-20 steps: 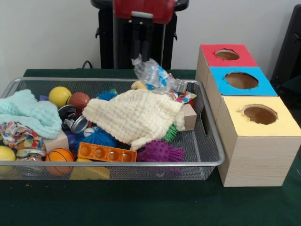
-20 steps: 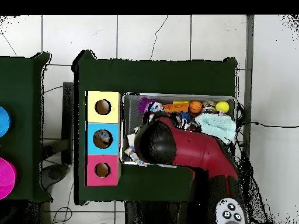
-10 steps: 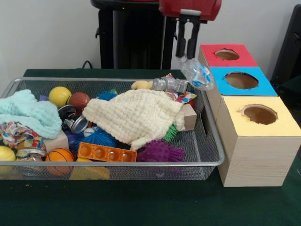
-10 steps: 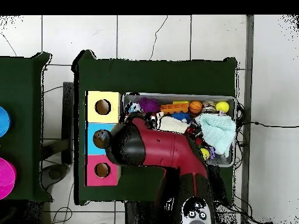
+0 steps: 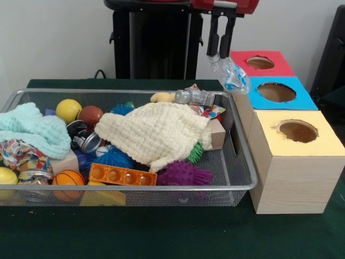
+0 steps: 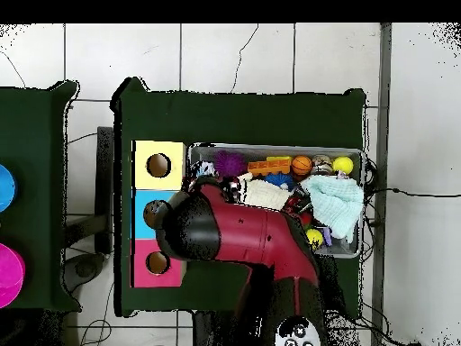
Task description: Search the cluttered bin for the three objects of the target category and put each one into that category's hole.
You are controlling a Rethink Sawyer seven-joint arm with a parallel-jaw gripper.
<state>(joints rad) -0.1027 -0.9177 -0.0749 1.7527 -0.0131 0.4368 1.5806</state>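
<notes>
pincer (image 5: pixel 220 54) has carried clear bottle (image 5: pixel 230 74) nearer hole (image 5: pixel 260 62); no readable writing.

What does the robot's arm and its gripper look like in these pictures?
The arm is glossy red with black sections, thick and rounded, ending in a bulbous black joint seen from overhead. Near its base sits a grey panel with small round buttons. The gripper has two slim, straight black fingers hanging from a red housing.
</notes>
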